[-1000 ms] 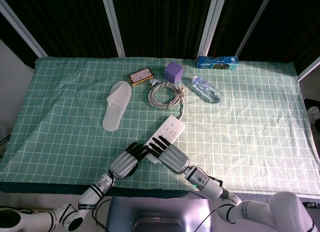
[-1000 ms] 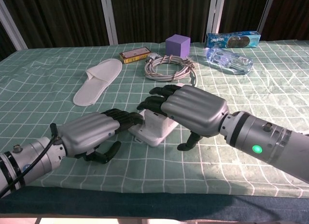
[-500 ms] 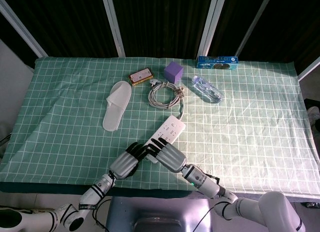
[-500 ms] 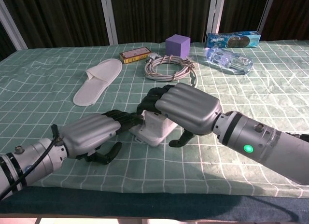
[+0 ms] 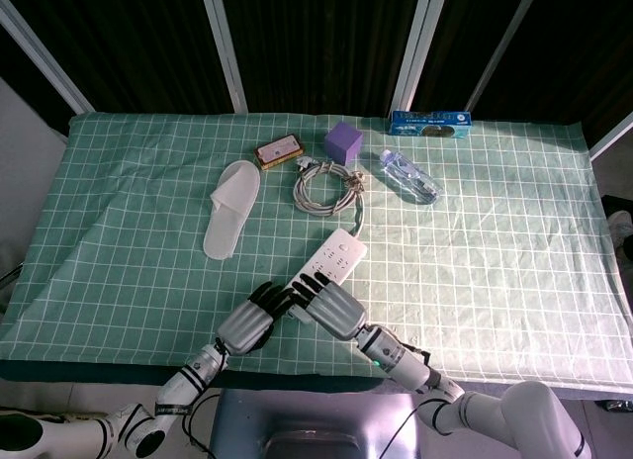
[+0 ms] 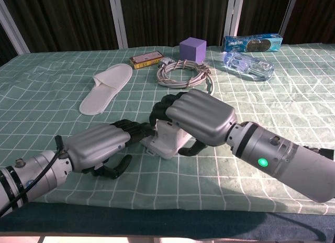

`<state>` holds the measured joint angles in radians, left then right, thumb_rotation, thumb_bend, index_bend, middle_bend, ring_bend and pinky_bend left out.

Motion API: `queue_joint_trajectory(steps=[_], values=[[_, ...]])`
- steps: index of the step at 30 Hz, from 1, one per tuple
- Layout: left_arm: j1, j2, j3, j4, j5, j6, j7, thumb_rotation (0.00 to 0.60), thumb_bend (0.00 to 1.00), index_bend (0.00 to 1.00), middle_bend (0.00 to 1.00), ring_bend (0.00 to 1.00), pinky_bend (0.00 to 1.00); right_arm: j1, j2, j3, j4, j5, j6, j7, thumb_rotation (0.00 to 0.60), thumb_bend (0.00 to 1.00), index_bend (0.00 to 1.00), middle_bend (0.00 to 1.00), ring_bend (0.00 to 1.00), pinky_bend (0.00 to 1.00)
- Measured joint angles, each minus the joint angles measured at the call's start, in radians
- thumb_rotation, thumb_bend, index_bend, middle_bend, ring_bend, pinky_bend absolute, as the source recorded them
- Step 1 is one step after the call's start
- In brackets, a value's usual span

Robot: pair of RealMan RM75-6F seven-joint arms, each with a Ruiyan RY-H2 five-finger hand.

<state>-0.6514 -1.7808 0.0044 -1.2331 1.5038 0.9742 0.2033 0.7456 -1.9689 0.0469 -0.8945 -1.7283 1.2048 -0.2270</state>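
Power strip (image 6: 168, 138) at the table's near edge, gripped by the right hand (image 6: 196, 117)

One table (image 5: 514, 271) under green checked cloth carries one slipper (image 5: 230, 208), one coiled cable (image 5: 324, 188), one water bottle (image 5: 409, 176), one biscuit pack (image 5: 429, 122), one purple cube (image 5: 344, 140), one small box (image 5: 278, 151); the right hand, fingers clenched over the strip, has curled tighter and drawn nearer than a second ago; the left hand (image 6: 99, 144) touches the strip's near end with its fingertips, holding nothing.

both hands (image 5: 297, 306) on pwr strip (image 5: 331, 259), slipper (image 5: 230, 209)
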Motion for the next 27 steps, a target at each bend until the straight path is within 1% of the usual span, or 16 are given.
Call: queue_joint_trajectory(steps=[5, 7, 10, 17, 27], values=[[-0.001, 0.002, -0.001, -0.003, -0.003, -0.001, 0.000, 0.600, 0.72, 0.00, 0.05, 0.00, 0.05, 0.004, -0.010, 0.000, 0.014, 0.003, 0.003, -0.005, 0.600, 0.33, 0.49, 0.37, 0.30, 0.50], [0.000, 0.002, 0.000, -0.001, -0.003, -0.001, -0.002, 0.600, 0.72, 0.00, 0.05, 0.00, 0.05, 0.004, -0.015, 0.001, 0.019, 0.005, 0.008, -0.006, 0.600, 0.34, 0.53, 0.40, 0.33, 0.54], [-0.002, 0.001, 0.000, 0.001, -0.001, -0.001, -0.005, 0.600, 0.72, 0.00, 0.05, 0.00, 0.05, 0.004, -0.018, -0.001, 0.022, 0.008, 0.010, -0.006, 0.600, 0.34, 0.56, 0.42, 0.36, 0.58], [-0.001, 0.005, 0.002, -0.005, 0.000, 0.002, -0.005, 0.600, 0.72, 0.00, 0.05, 0.00, 0.05, 0.005, -0.020, -0.007, 0.022, 0.010, 0.012, -0.002, 0.600, 0.35, 0.63, 0.47, 0.41, 0.63], [-0.001, 0.002, 0.005, 0.001, 0.004, 0.003, -0.008, 0.600, 0.72, 0.00, 0.05, 0.00, 0.05, 0.003, -0.004, -0.004, -0.009, 0.022, 0.015, 0.008, 0.600, 0.36, 0.67, 0.50, 0.44, 0.66]])
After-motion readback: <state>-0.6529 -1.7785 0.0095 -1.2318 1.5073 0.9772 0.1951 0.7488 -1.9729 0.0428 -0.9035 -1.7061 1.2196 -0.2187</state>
